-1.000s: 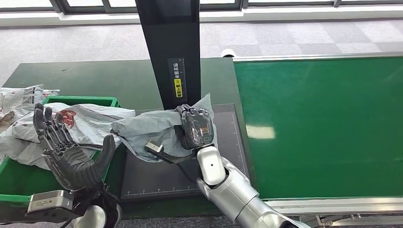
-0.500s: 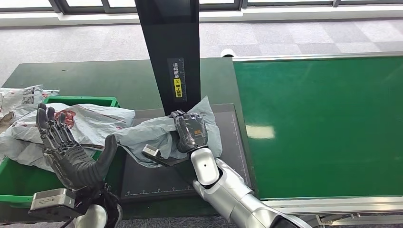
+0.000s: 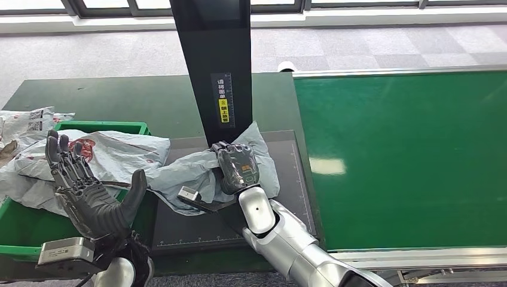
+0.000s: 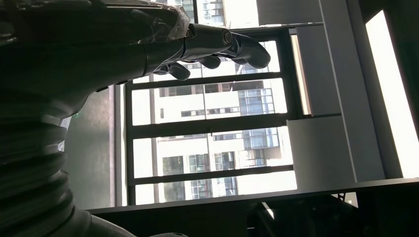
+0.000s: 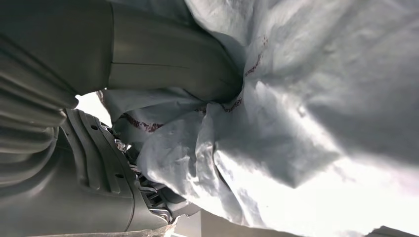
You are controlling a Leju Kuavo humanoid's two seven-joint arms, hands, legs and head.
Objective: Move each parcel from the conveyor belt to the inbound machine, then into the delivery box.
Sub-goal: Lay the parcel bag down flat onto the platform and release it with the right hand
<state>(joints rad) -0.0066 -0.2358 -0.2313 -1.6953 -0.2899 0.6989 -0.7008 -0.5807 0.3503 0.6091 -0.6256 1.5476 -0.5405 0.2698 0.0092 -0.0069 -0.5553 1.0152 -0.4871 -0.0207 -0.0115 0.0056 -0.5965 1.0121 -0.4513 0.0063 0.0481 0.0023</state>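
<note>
The conveyor belt (image 3: 406, 158) is the largest thing; its green surface fills the right side of the head view, with a metal rail along its far edge and its near edge. To the left of it stands the dark green desk (image 3: 119, 98), which carries the other things. At the right edge of the desk, just beside the belt, lies the black scanning plate (image 3: 197, 230) of the inbound machine, and the black post (image 3: 212, 60) of this machine rises from the far edge of the plate, with a yellow label on its front.

At the near left corner of the desk is the green box (image 3: 104, 127). Pale grey bags (image 3: 113, 156) are piled in it and hang over its rims, and one more bag (image 3: 27, 122) lies at the left edge of the desk, just behind the box.

The grey parcel (image 3: 188, 170) lies crumpled on the far left part of the plate, close to the foot of the post, and its left end reaches toward the box. The right hand (image 3: 238, 167) lies on top of the parcel, and the right wrist view shows the thumb and the fingers closed on a fold of the bag, so this hand grips it. The left hand (image 3: 89, 194) is raised over the near right part of the box, palm up, fingers spread apart, and it holds nothing.
</note>
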